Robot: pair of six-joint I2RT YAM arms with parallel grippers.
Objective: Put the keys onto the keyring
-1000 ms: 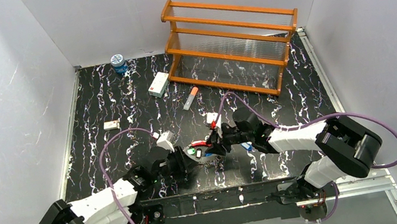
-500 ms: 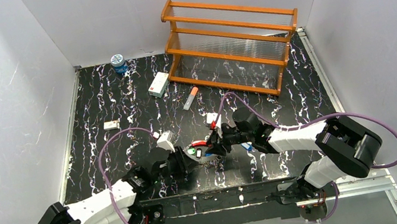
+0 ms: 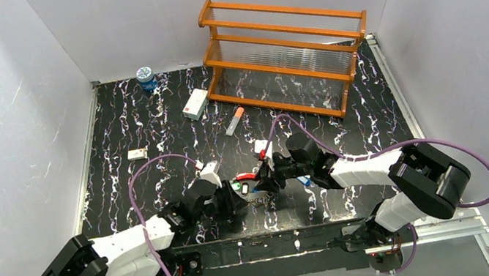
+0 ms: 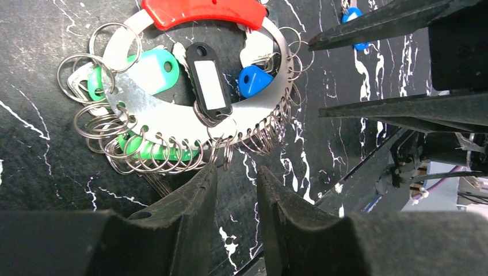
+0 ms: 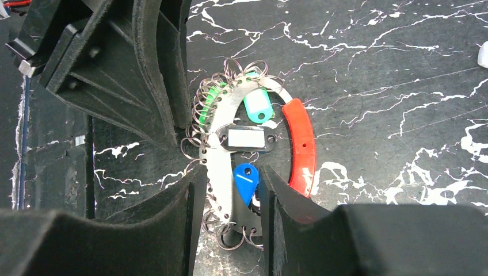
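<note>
The keyring (image 4: 161, 115), an oval silver band with a red segment (image 5: 302, 144) and several small split rings, lies flat on the black table. On it rest green-headed keys (image 4: 152, 69), a blue-headed key (image 5: 246, 179) and a black tag (image 4: 210, 83). My left gripper (image 4: 236, 171) is low at the ring's near edge. Its jaws stand a narrow gap apart with nothing between them, and one split ring hangs just past the tips. My right gripper (image 5: 230, 178) is open at the ring's other end. The band and the blue key show between its fingers.
Another blue key (image 4: 352, 14) lies on the table beside the right fingers (image 4: 374, 26). Farther back stand an orange rack (image 3: 288, 57), an orange-and-white tube (image 3: 234, 120), a white box (image 3: 195, 104), a blue-capped jar (image 3: 145, 78) and a small white piece (image 3: 137, 153).
My left arm has shifted a little to the right, bringing its gripper closer to the keyring. The right arm and the ring have not moved.
</note>
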